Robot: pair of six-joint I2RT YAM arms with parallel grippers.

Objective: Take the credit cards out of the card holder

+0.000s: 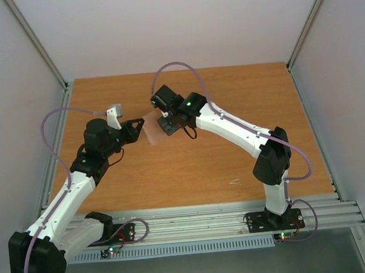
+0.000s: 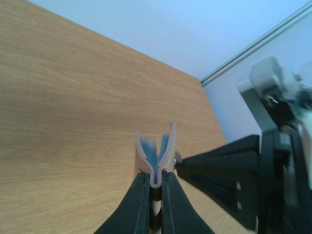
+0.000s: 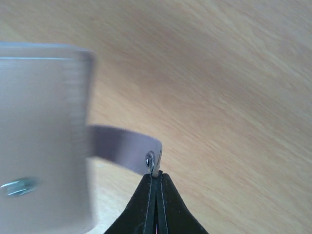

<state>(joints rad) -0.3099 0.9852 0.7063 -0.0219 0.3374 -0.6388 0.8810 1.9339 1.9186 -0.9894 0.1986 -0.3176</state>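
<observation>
The card holder hangs in the air above the middle of the table, between both grippers. In the left wrist view it shows edge-on, tan-pink outside, slightly spread, with light blue layers inside. My left gripper is shut on its folded spine. My right gripper is shut on the end of the holder's closure strap, beside the metal snap; its black fingers reach in from the right. No separate credit card is visible; any cards are hidden inside the holder.
The wooden table lies below, with metal frame rails at the left, right and front edges. A blurred pale grey shape fills the left of the right wrist view. Small pale marks sit front right.
</observation>
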